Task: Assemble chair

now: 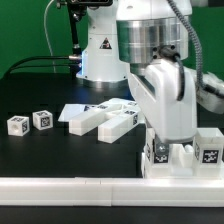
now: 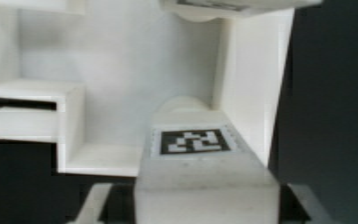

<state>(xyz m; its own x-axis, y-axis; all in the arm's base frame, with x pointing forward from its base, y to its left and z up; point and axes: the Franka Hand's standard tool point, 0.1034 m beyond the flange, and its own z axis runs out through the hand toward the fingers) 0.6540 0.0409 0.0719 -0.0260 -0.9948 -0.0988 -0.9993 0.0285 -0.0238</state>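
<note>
Well, inspector here: where does the chair stand?

Arm: The partly built chair sits at the exterior view's right, close behind the long white rail. A flat panel and two posts lie loose mid-table, with two small tagged blocks slightly apart at that view's left.

Inspector: And your gripper?

Arm: My gripper is down at the assembly, over a tagged piece. The jaws grip a part. I judge a part is being seated. The next move calls for opening the jaws to let go.

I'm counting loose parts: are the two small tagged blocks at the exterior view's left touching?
Apart. The exterior view shows a strip of dark table between the left block and the right block.
</note>
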